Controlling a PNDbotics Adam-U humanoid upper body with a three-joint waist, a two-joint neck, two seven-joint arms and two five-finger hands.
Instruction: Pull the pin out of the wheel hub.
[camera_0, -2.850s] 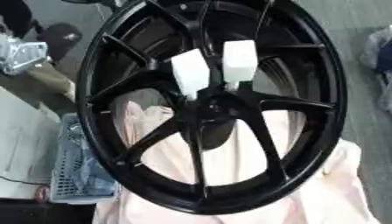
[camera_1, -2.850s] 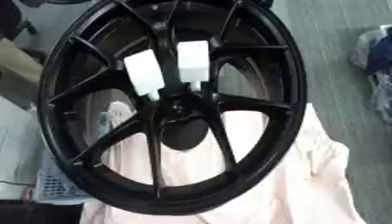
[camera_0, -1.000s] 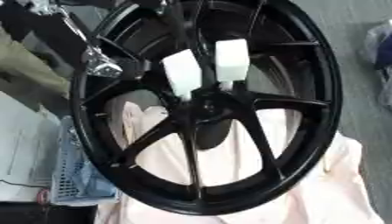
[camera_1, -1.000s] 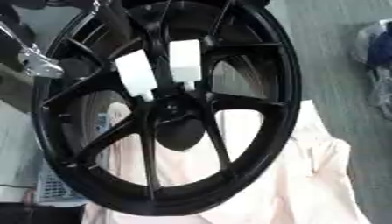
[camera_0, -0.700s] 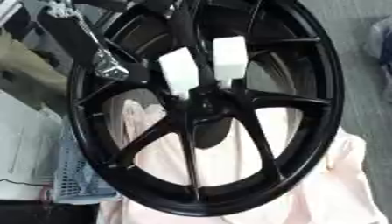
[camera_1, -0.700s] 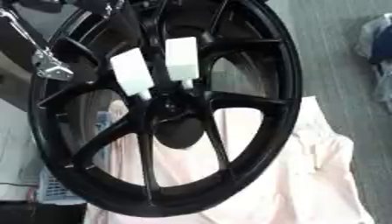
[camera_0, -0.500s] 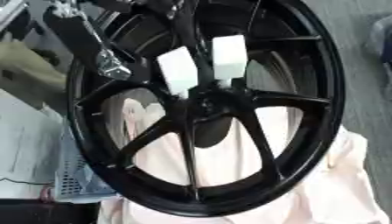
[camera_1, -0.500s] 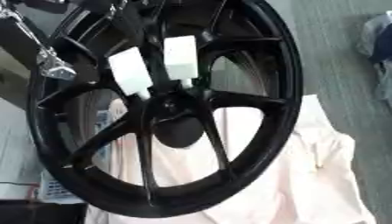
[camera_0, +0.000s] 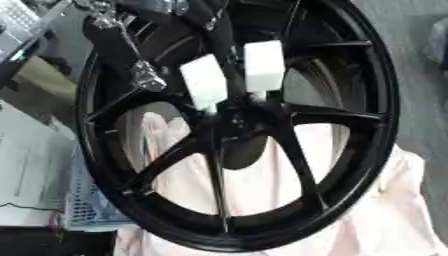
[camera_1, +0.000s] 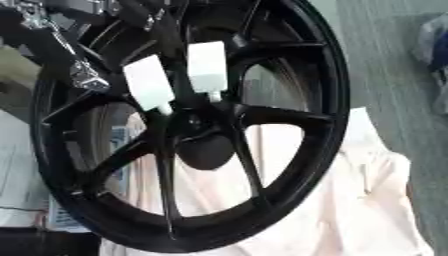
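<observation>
Black left hand (camera_0: 131, 55) reaches down over wheel hub (camera_0: 236, 120) rim (finger state unclear); white pins (camera_0: 203, 82) seated.

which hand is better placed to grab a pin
Left. The left hand reaches in from the upper left, close beside the nearer white pin on the wheel hub. The right hand shows in neither view.

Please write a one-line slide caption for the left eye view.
Robot's left hand reaches toward two white pins in the black wheel hub on pale cloth.
</observation>
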